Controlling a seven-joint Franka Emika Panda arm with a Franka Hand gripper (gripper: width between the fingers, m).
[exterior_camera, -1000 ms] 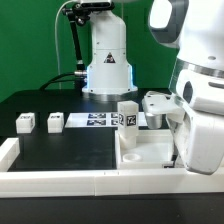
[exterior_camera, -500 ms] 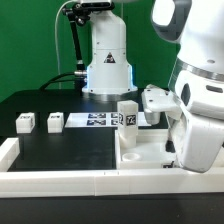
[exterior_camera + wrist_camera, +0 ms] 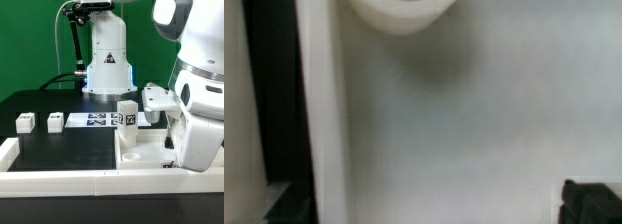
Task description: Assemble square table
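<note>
The jaws are at the end of the arm [image 3: 200, 110], close above the panel [image 3: 140, 155]; they are spread; one leg [image 3: 127, 113] is stood upright at its corner.

Soft, bright, even light is filling the exterior view, and only faint shadows are lying on the black surface [image 3: 70, 150]. The white arm [image 3: 200, 100], looming close at the exterior view's right, is washing out and looking soft. The base [image 3: 107, 50] behind it is showing crisper, with a blue light [image 3: 108, 72] glowing on it. The wrist view is swimming in blur: the pale panel [image 3: 491, 140] is reading as flat grey-white, and a smudgy shadow [image 3: 429, 75] is spreading beside a rounded white shape [image 3: 397, 15].
</note>
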